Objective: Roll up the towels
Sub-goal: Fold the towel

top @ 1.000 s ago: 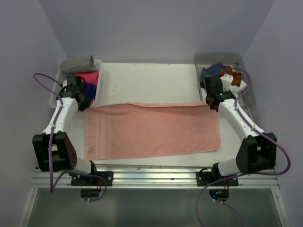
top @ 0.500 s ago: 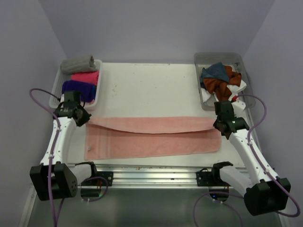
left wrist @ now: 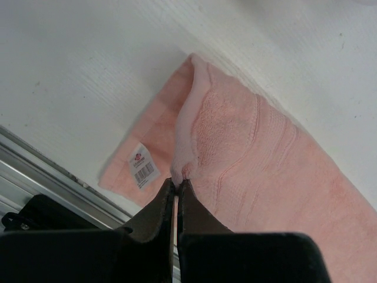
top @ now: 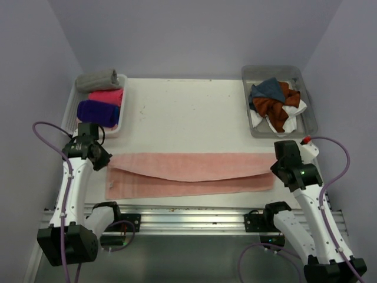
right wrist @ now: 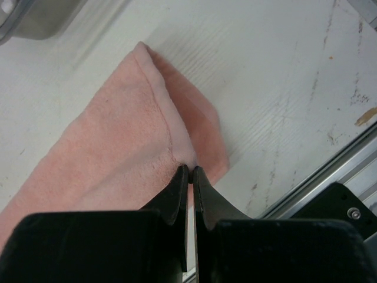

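The left tool [left wrist: 177,181] and the right tool [right wrist: 189,169] are each pinched on a folded-over corner of the salmon pink towel [top: 194,167], which stretches between them across the table [top: 188,112].

The folded towel [top: 188,171] lies across the counter [top: 188,106] front; rolled towels [top: 106,96] back left (in a tray [top: 124,103]), loose towels [top: 271,106] back right.

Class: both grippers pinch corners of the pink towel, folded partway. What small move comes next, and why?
Probably draw both corners nearer: the left gripper and right gripper are shut on the salmon pink towel, and a strip of its lower layer shows along the near edge.
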You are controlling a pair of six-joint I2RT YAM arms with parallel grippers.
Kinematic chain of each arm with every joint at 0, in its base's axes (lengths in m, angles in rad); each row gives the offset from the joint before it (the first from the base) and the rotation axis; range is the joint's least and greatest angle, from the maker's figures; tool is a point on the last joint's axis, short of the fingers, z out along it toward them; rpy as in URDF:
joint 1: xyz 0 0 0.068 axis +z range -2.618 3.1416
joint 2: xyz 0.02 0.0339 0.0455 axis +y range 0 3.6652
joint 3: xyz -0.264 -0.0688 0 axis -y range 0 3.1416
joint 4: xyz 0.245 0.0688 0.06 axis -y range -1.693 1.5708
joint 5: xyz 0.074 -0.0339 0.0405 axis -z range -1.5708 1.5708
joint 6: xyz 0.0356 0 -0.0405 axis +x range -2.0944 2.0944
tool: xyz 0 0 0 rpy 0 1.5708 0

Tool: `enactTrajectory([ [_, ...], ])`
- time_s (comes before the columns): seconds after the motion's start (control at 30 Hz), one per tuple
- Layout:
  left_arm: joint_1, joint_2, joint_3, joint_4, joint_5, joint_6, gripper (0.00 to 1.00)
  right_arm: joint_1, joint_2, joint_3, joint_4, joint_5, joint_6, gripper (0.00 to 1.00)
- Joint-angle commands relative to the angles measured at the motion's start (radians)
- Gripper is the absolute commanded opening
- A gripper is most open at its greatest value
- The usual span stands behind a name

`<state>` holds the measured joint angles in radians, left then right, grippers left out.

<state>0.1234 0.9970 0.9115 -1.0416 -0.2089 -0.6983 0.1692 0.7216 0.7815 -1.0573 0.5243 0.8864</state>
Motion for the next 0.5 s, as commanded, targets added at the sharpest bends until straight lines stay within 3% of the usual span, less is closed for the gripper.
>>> enactTrajectory([
  [0.0, 0.007, -0.043, -0.039, -0.092, -0.015, -0.042, 0.00, -0.005, -0.007, -0.005, -0.090, -0.041, 0.108, 0.00],
  [0.47, 0.007, -0.113, -0.010, -0.169, -0.093, -0.093, 0.00, -0.004, -0.100, 0.035, -0.236, 0.014, 0.233, 0.00],
])
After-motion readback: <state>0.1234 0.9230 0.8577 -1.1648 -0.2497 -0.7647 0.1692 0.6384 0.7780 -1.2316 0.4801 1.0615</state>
